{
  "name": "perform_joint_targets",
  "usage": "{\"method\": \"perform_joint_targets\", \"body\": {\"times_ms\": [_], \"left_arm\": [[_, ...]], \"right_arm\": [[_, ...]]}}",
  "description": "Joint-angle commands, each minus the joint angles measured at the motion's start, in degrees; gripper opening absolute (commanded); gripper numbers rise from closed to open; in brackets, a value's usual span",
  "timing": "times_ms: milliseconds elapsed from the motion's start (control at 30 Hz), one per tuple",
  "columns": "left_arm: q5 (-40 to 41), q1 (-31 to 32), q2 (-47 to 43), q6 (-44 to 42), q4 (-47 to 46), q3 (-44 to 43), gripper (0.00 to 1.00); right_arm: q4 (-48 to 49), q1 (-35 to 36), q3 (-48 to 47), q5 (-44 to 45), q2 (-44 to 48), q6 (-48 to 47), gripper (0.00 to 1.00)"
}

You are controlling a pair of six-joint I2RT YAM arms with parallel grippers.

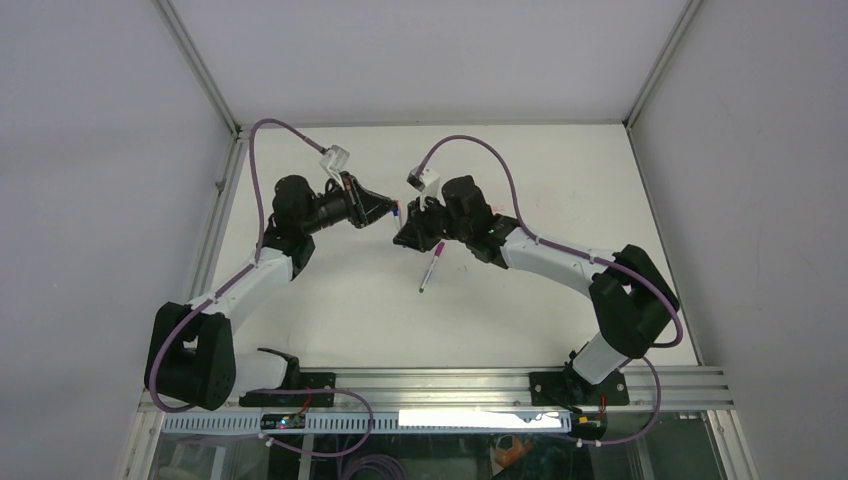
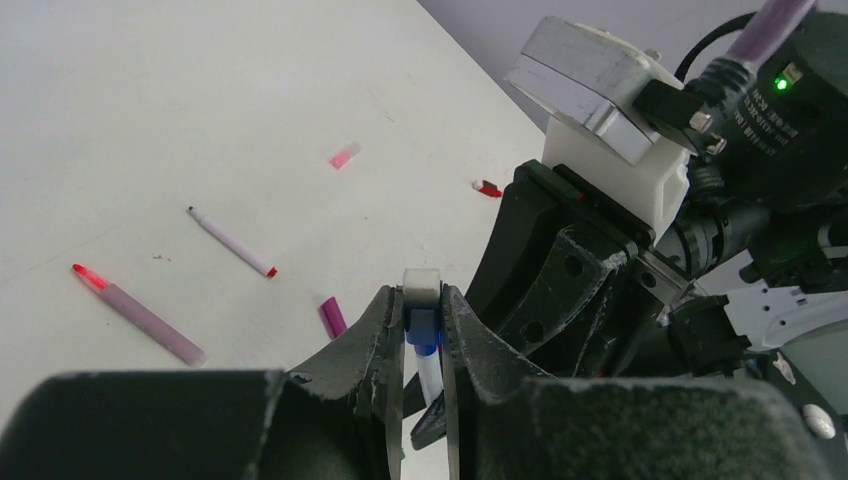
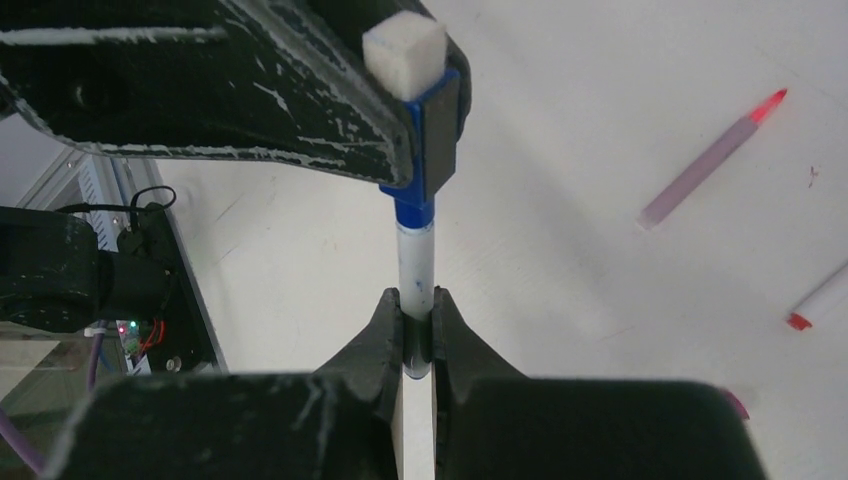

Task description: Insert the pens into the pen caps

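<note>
Holds a blue pen cap (image 2: 422, 328) in the left tool (image 2: 424, 300), jaws nearly closed around it, above the surface (image 1: 560, 300). Grips a white-barrelled pen (image 3: 416, 262) in the right tool (image 3: 417, 320), pinched tight on the barrel, blue end at the cap's mouth. On the surface at 9 o'clock of the cap: magenta cap (image 2: 332, 316), pinkish pen (image 2: 140, 313).

No lettering, label, brand, number or sign can be read in any view. The black housing of the other arm, at two o'clock in the left wrist view, carries tiny pale marks too blurred to read.
</note>
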State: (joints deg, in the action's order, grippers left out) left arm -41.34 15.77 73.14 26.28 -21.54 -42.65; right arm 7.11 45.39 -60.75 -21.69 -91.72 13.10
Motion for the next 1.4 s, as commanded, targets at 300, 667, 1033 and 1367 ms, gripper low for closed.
{"method": "perform_joint_targets", "body": {"times_ms": [300,667,1033,1367], "left_arm": [[-3.0,5.4,0.8,-3.0,-11.2,15.3,0.0],[-2.3,9.1,1.9,-1.4,-13.8,18.3,0.0],[-4.7,9.7,2.5,-0.8,-16.1,22.4,0.0],[-12.2,9.9,12.0,2.4,-25.6,23.7,0.0]], "right_arm": [[7.5,-4.5,-3.6,3.9,6.7,-0.9,0.0],[9.0,-4.8,-5.2,5.5,5.5,-0.6,0.0],[11.4,-5.8,-5.1,8.8,6.5,-0.6,0.0],[13.2,-6.2,-5.9,9.7,6.4,-1.0,0.0]]}}
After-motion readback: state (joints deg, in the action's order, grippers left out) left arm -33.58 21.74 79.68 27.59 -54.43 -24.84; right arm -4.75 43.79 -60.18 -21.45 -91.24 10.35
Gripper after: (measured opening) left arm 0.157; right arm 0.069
